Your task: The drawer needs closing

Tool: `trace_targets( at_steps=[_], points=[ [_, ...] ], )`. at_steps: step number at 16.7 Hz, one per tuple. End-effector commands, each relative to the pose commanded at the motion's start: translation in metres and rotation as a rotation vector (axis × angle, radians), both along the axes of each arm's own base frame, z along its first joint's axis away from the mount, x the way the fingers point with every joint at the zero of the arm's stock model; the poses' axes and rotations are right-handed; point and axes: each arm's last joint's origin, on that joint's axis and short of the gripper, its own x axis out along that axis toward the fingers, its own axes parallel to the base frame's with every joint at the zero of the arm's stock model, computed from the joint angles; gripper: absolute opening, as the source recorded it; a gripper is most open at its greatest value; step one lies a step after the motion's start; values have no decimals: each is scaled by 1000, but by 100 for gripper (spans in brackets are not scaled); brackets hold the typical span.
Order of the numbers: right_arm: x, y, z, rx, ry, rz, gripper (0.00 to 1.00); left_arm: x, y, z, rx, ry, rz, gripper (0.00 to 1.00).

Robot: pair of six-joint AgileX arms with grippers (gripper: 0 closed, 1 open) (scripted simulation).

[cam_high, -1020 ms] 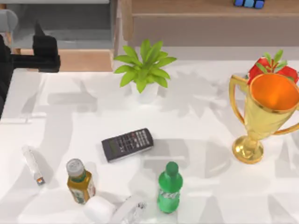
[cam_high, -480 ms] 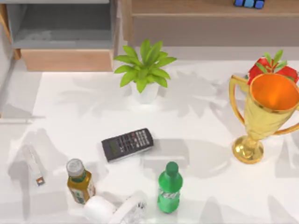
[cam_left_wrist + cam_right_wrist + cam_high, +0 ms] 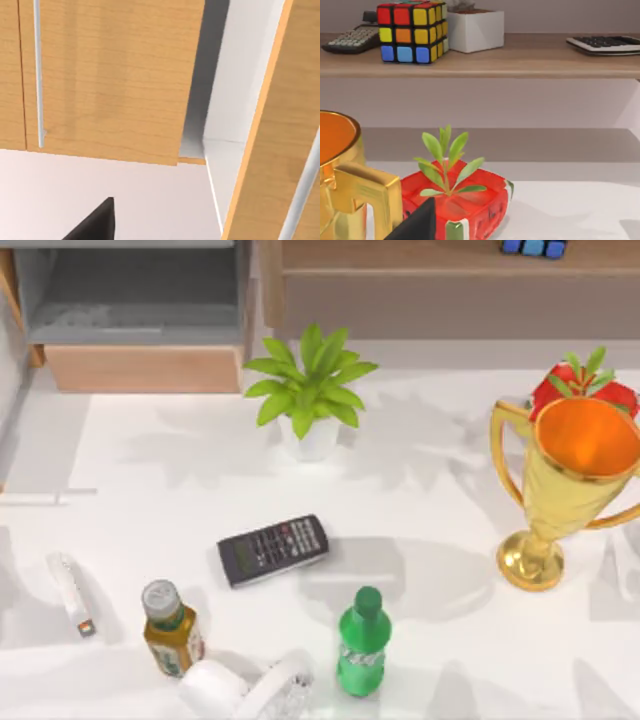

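Near edge: a green bottle (image 3: 362,642), a tea bottle (image 3: 171,628) and a white roll (image 3: 213,689) stand along the table's front.
Middle: a black calculator (image 3: 273,549) lies well apart from a gold trophy (image 3: 568,485) at the right side.
Potted plant (image 3: 309,390): stands just beside the drawer's right corner.
Drawer (image 3: 143,367): at the far left, pulled out, its grey inside exposed behind the light-tan front panel; the task is not yet done.
Left gripper (image 3: 92,224): only a dark tip shows, facing wooden cabinet doors (image 3: 105,75); open or closed cannot be told.
Right gripper (image 3: 417,222): a dark tip near a red planter (image 3: 460,202); its state cannot be told either.
Risk: an off-centre push could skew and jam the drawer, or an arm sweeping in could topple the plant.
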Motion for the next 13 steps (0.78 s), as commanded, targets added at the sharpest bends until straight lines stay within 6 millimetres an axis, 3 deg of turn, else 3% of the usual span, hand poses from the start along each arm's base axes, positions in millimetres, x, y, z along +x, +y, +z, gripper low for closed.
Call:
trace_targets(
  at_steps=[4,10,13],
  points=[
    [0,0,0,0,0,0,100,4,19,-10,113,-6,-70,100],
    [0,0,0,0,0,0,100,5,18,-10,115,-5,-75,100],
    [0,0,0,0,0,0,100,19,19,-10,117,-6,-73,100]
  ],
)
